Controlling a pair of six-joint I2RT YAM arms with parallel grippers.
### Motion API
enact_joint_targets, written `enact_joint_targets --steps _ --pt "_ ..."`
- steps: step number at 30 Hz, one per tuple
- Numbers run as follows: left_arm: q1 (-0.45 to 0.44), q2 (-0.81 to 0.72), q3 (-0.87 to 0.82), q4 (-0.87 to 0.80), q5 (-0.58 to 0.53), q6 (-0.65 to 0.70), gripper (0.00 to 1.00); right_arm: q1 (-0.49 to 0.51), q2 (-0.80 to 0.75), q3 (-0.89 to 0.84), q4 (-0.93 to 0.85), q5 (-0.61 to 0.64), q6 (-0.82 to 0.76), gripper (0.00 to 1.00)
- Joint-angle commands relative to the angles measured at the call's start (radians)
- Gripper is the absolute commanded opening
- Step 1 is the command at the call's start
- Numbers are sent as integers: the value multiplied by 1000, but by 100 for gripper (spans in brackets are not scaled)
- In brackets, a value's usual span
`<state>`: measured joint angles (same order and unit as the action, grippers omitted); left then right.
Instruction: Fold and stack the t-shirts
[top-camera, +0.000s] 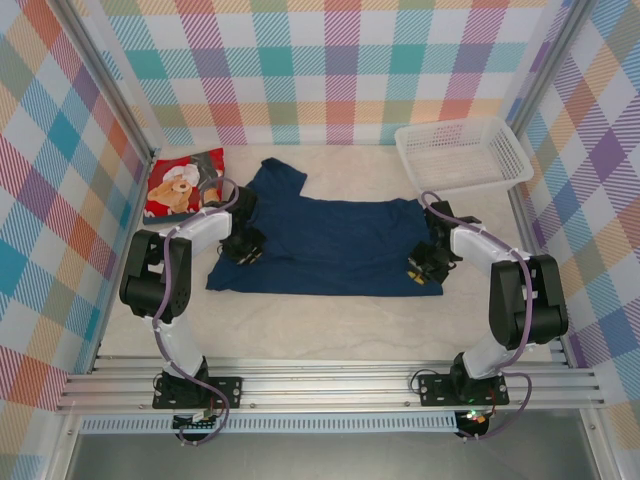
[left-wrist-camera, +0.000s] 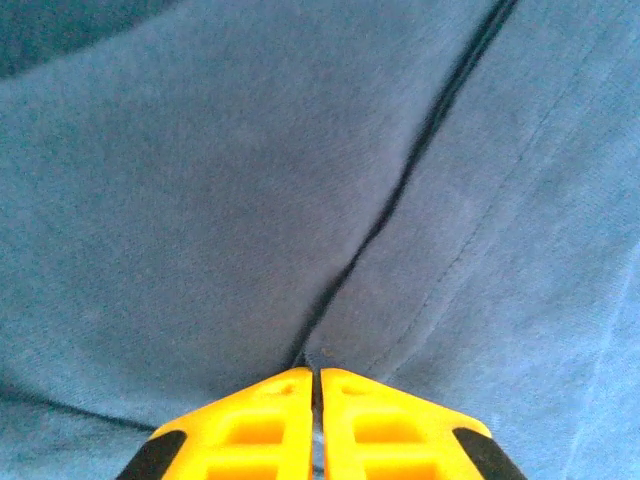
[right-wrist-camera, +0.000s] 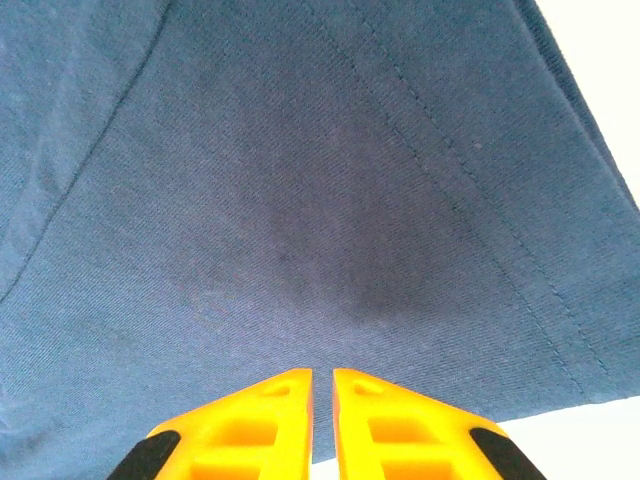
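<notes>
Overhead, the navy shirt (top-camera: 320, 240) lies spread across the middle of the table (top-camera: 320, 330), with the left claw (top-camera: 243, 246) at its left edge and the right claw (top-camera: 425, 266) at its right. The red shirt (top-camera: 183, 185) sits folded at the far left. From the left wrist, the left claw (left-wrist-camera: 316, 376) is closed on a raised pleat of navy cloth. From the right wrist, the right claw (right-wrist-camera: 321, 376) appears to be nearly shut just above flat cloth near a corner. Both sides should lift together and evenly, so the fold lands flat and square.
</notes>
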<state>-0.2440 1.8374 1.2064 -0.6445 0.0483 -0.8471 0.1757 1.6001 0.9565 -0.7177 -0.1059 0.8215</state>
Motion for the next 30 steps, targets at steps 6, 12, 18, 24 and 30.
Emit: enact_joint_targets --steps 6,12,18,24,30 --pt "-15 -38 44 -4 -45 0 0 1 -26 2 -22 8 -12 13" --pt "-47 -39 139 -24 -9 -3 0 1 -23 8 -30 12 -19 12" --pt "-75 58 309 -48 10 -4 0 1 -19 19 -39 15 -21 12" --pt "-92 255 518 -57 118 32 0 1 -20 22 -52 13 -34 12" --pt "-115 322 680 -193 50 49 57 2 -16 18 -58 12 -35 17"
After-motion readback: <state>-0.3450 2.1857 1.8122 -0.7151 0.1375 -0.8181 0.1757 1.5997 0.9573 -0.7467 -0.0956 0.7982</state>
